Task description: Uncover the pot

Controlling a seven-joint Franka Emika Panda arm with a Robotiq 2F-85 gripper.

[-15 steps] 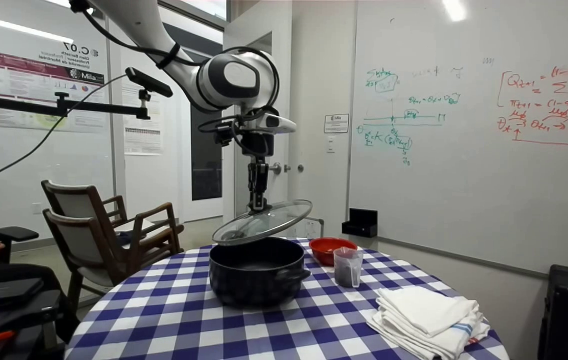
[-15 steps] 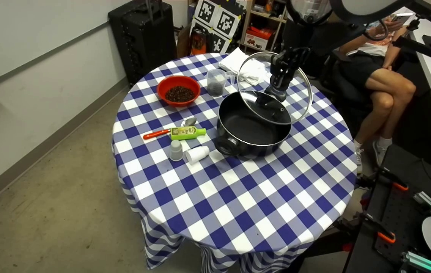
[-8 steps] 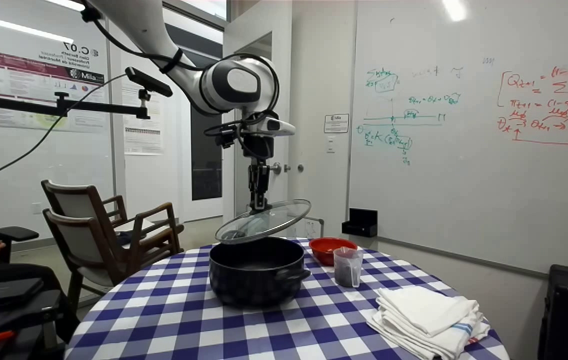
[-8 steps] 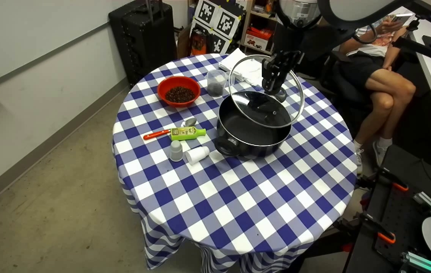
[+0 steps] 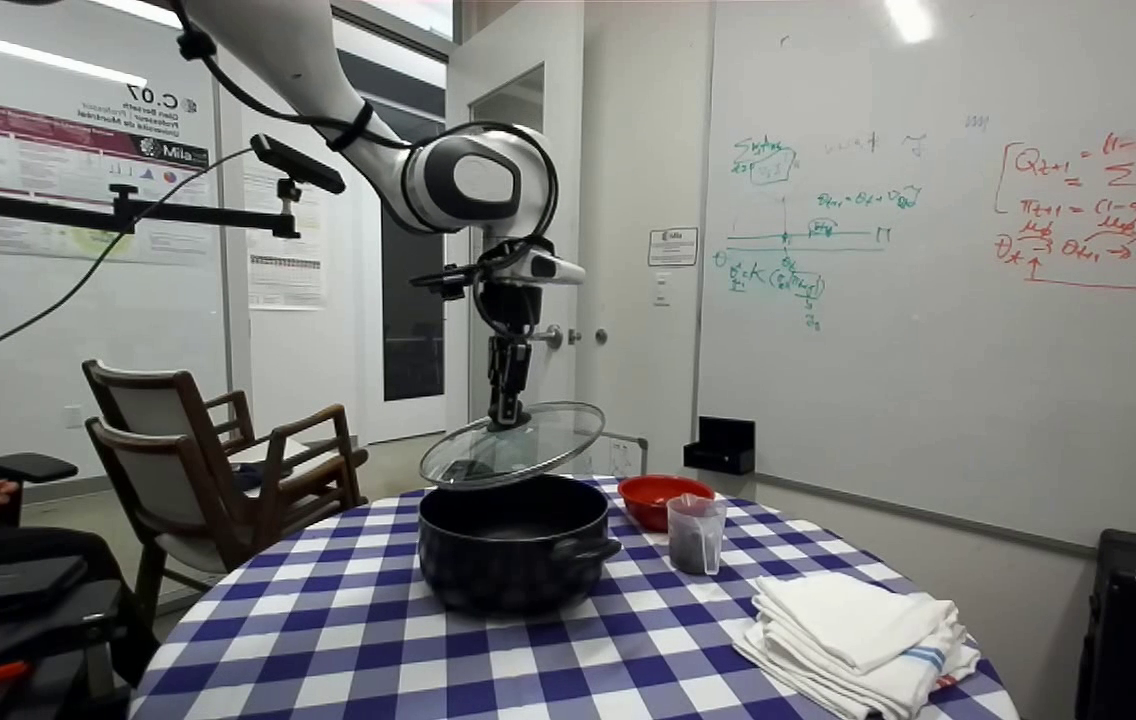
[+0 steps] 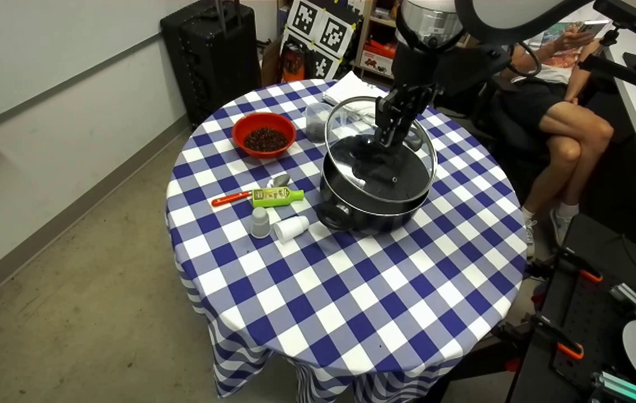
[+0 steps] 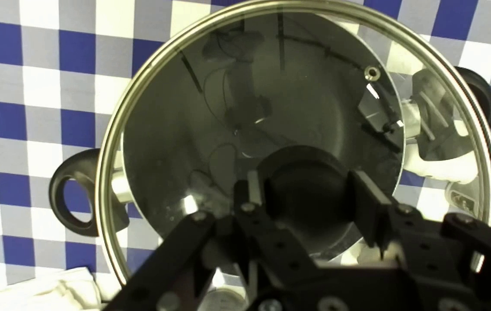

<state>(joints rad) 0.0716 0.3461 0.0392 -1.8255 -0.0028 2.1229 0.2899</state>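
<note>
Evidently, the black cooking pot (image 5: 513, 570) stands upright on the round, blue-and-white checked worktop (image 6: 346, 313). Over the pot, in both exterior views, hangs the glass lid (image 5: 528, 455), tilted, its higher edge on the same side of the pot as the red bowl (image 6: 262, 118). Whether the lower edge touches the pot's rim I cannot tell. The pincer (image 7: 308, 190) has hold of the lid's dark knob (image 7: 308, 207): in the wrist view its two fingers (image 7: 371, 190) are drawn in against opposite sides of the knob, parted only as far as the knob makes them. That view also shows the pot's dark inside through the glass, and the side handles (image 7: 74, 167) jutting from opposite sides of the pot.

In an exterior view, a green bottle (image 6: 276, 197) and a red-handled utensil (image 6: 231, 198) lie to the left of the pot. A small white container (image 6: 291, 228) lies on its side just beside the pot's near handle, and a small grey container (image 6: 260, 223) stands farther left of the pot. The red bowl, holding small dark brown pieces, sits beyond the pot to the left. Right of the pot, in an exterior view, stands a clear jug (image 5: 696, 535) with something dark in it; folded white towels (image 5: 858, 640) lie nearer the camera than the pot and farther right.
</note>
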